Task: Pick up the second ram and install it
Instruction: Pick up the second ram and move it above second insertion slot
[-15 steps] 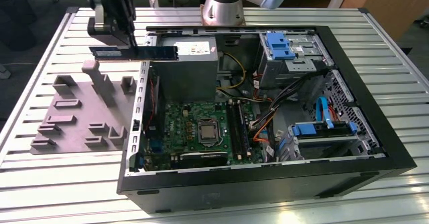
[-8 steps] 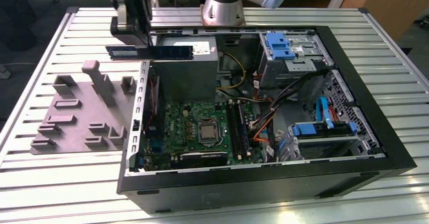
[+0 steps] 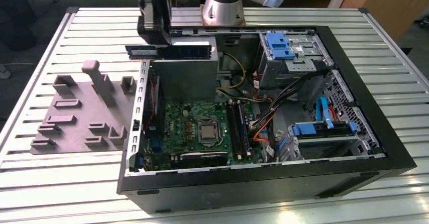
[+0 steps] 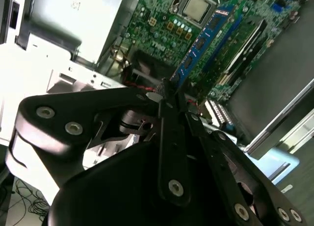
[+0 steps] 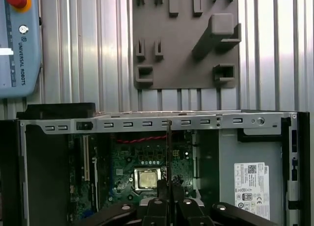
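My gripper point(image 3: 156, 42) hangs over the back left corner of the open computer case point(image 3: 375, 133), shut on the second ram point(image 3: 191, 50). The ram is a thin dark stick held level above the case's silver metal box point(image 3: 182, 78). In the second wrist view the black fingers point(image 4: 171, 132) clamp the ram point(image 4: 201, 44), which stretches out over the motherboard. In the first wrist view the ram point(image 5: 169, 147) is edge-on, a thin line rising from the gripper point(image 5: 169, 192). The long black memory slots point(image 3: 237, 128) lie to the exterior view's right of the processor socket point(image 3: 209, 131).
A grey blocky fixture point(image 3: 80, 113) lies on the slatted table at the case's left in the exterior view. Blue drive cages point(image 3: 282, 45) and loose cables point(image 3: 268, 116) crowd the case's right half. A control pendant point(image 5: 17, 44) rests on the table.
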{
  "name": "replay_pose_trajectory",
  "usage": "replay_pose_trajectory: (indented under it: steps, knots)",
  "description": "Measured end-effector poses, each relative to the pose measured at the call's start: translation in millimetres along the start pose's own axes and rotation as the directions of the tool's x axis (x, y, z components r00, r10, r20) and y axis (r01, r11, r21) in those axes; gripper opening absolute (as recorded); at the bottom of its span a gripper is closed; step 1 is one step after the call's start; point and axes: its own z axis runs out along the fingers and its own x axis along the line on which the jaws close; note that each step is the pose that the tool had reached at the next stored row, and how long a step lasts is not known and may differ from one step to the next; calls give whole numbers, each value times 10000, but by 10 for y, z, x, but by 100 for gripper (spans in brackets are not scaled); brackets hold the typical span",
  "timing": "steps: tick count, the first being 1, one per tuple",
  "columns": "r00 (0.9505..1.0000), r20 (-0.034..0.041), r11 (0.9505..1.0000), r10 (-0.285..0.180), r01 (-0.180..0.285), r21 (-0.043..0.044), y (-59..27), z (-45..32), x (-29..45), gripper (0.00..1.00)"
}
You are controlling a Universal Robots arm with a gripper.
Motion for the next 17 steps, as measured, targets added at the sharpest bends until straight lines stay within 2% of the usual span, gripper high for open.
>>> replay_pose_trajectory:
  steps: [8, 17]
  knots:
    - [10000, 1, 10000, -6, 6, 0, -325, 6, -16, 14]
    - [9999, 1, 9999, -109, 109, 0, -643, 16, -34, 14]
